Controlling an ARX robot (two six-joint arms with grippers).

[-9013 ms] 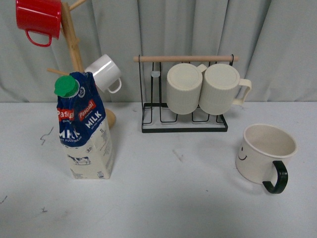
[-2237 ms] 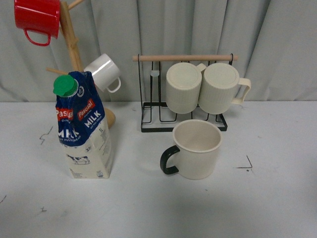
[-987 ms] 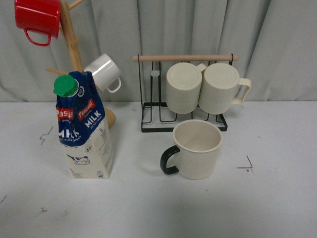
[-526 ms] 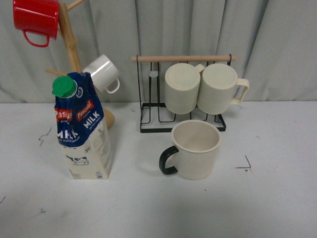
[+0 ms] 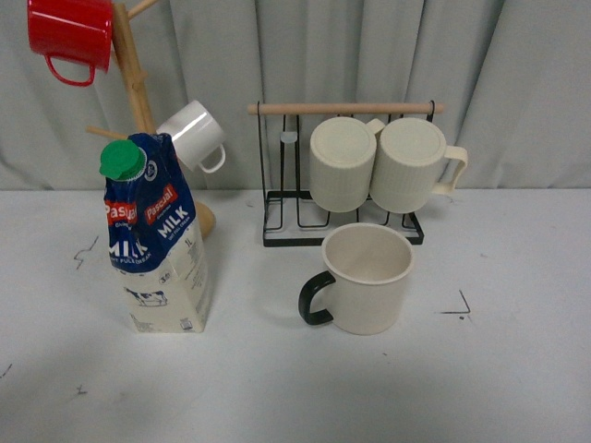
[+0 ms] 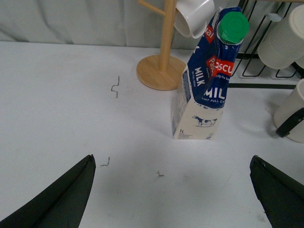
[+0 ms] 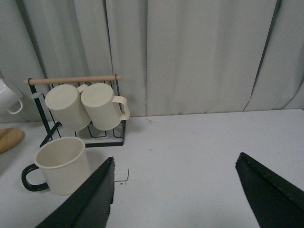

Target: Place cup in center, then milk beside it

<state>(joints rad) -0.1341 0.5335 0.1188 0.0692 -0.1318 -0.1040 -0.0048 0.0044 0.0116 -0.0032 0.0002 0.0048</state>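
The cup (image 5: 367,279), a wide cream mug with a black handle turned left, stands upright at the table's middle, just before the black rack; it also shows in the right wrist view (image 7: 61,165) and at the edge of the left wrist view (image 6: 293,116). The milk (image 5: 155,242), a tall blue and cream carton with a green cap, stands upright at the left, apart from the cup; the left wrist view shows it too (image 6: 205,90). My left gripper (image 6: 173,190) is open and empty, short of the milk. My right gripper (image 7: 175,187) is open and empty, right of the cup. Neither arm shows in the front view.
A black wire rack (image 5: 343,231) with a wooden bar holds two ribbed cream mugs (image 5: 343,164) behind the cup. A wooden mug tree (image 5: 136,83) behind the milk carries a red mug (image 5: 72,35) and a small white mug (image 5: 195,135). Grey curtain at the back.
Nine seconds ago the cup stood at the right with its face showing; from 2.2 seconds ago on it stands at the middle, handle left. Nothing on the table has moved over the last second.
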